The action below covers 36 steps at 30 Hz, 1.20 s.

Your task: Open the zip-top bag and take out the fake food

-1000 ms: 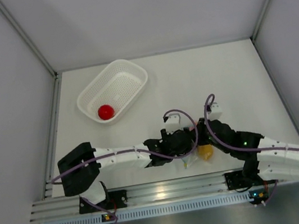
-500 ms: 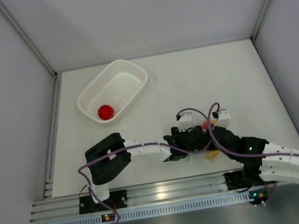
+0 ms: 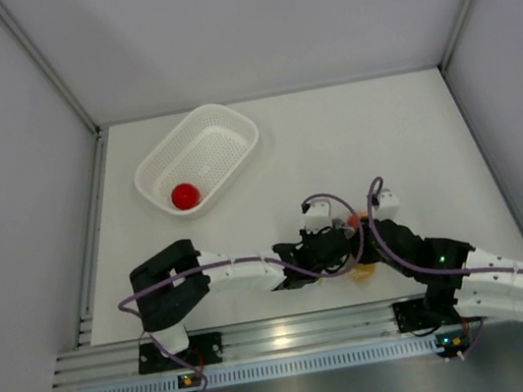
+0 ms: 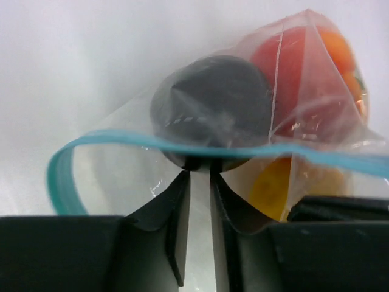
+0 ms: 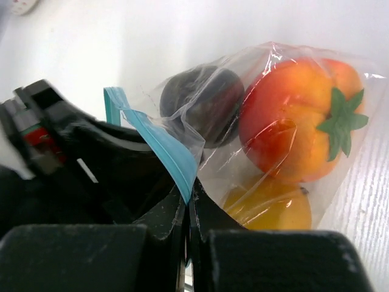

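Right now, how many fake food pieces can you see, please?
4: dark piece, tomato and yellow piece inside the bag; red ball in the basket. None appears hidden.

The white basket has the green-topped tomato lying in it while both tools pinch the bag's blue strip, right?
No. The white basket holds a red ball, as the top external view shows; the tomato is inside the bag. Only the right tool pinches its blue strip.

My left gripper (image 4: 199,176) and my right gripper sit next to each other at the zip-top bag's opening, near the table's (image 3: 380,127) front edge. In the bag, from my right wrist, the tomato (image 5: 292,128) lies right of a round piece (image 5: 203,100), with a third piece (image 5: 270,210) below both. Behind and to the left, a ball (image 3: 185,195) lies in the basket (image 3: 221,128).
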Each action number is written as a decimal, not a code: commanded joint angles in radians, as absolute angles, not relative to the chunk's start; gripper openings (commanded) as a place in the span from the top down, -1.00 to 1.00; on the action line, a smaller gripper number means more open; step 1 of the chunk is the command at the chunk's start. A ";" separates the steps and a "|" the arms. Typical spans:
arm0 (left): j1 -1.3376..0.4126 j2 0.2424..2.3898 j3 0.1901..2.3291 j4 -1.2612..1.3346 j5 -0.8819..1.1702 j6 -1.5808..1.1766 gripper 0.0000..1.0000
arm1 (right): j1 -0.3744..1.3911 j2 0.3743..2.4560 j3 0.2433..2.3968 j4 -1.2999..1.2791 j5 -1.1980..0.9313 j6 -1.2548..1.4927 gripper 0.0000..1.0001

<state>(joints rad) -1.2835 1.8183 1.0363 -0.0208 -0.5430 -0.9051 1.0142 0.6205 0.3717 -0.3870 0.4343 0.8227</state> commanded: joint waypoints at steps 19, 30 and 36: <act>-1.287 1.125 0.761 -0.275 -0.692 -0.946 1.00 | 1.037 1.068 0.537 0.318 0.005 0.945 1.00; -1.330 1.115 0.724 -0.279 -0.641 -0.945 0.86 | 1.057 1.006 0.465 0.425 0.014 1.042 1.00; -1.328 1.172 0.744 -0.287 -0.600 -0.931 0.64 | 1.054 0.931 0.538 0.122 0.170 0.933 1.00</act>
